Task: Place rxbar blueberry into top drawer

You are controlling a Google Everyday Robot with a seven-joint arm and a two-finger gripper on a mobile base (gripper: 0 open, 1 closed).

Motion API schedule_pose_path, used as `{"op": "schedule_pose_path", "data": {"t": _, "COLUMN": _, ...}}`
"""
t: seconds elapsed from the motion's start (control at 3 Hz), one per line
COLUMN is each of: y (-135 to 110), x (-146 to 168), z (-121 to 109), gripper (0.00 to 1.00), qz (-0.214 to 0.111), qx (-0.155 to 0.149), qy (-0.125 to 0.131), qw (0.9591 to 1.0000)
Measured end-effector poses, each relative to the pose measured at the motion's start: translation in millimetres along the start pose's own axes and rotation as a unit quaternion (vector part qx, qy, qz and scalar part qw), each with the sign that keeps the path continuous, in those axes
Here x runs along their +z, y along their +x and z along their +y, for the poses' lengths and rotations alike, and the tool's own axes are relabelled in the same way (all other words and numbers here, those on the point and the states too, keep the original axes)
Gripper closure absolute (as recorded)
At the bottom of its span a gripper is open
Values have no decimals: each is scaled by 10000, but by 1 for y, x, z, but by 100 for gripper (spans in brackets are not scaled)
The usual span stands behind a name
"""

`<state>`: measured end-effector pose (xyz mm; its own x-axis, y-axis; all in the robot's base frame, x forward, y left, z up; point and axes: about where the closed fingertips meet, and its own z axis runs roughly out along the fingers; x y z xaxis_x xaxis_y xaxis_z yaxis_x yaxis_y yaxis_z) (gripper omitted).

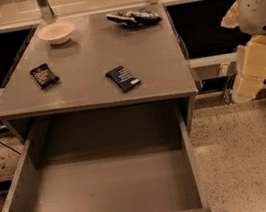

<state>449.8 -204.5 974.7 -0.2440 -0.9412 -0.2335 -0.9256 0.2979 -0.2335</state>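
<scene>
Speckled floor under grey wooden table [93, 49] | wide grey top drawer [110, 182] stands open below table front, ready to receive | navy-blue white-printed rxbar blueberry [122, 78] flat near table's front edge, unheld | cream gripper [245, 81] off table's right side, open and empty

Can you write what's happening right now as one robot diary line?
rxbar blueberry: on table | top drawer: open, bar not in | gripper: right of table, away from bar

White bowl [56, 32], black-wrapped bar [44, 75], wrinkly blue-and-white bag [133, 17], on grey table [88, 49]
</scene>
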Motion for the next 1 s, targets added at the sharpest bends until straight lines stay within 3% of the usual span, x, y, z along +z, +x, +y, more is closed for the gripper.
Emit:
{"op": "schedule_pose_path", "data": {"t": 0.67, "y": -36, "x": 14, "z": -14, "gripper": 0, "qz": -195, "qx": -156, "qy": -183, "qw": 9995}}
{"op": "schedule_pose_path", "data": {"t": 1.0, "y": -40, "x": 16, "z": -16, "gripper": 0, "qz": -218, "qx": -179, "qy": -198, "qw": 9994}}
